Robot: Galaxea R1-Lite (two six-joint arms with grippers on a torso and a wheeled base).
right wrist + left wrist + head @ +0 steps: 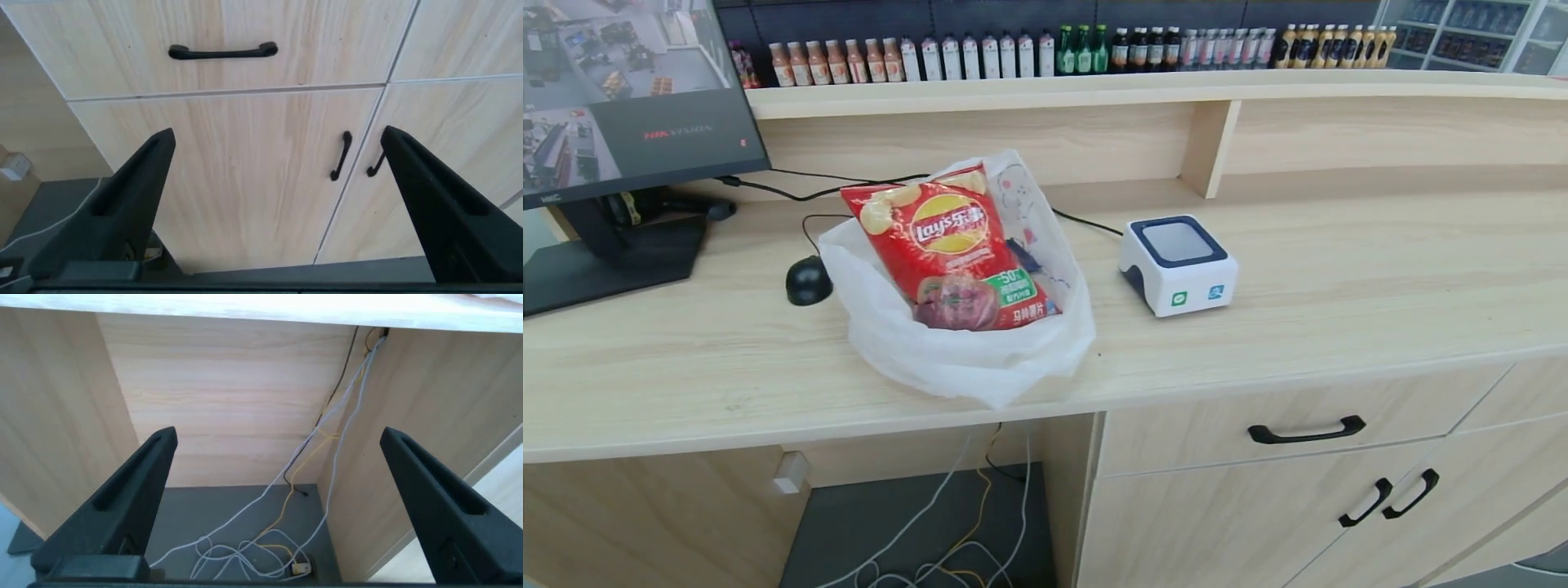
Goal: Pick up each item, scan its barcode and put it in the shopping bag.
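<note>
A red bag of potato chips stands tilted inside the white plastic shopping bag in the middle of the wooden counter. To its right sits the white barcode scanner with a dark-rimmed window on top. My left gripper is open, low below the counter edge, facing the knee space with loose cables. Also below the counter is my right gripper, open in front of the cabinet doors, with nothing between its fingers.
A monitor stands at the counter's left end, with a black mouse beside the bag. Drinks bottles line the raised shelf at the back. Under the counter on the right are a drawer handle and door handles.
</note>
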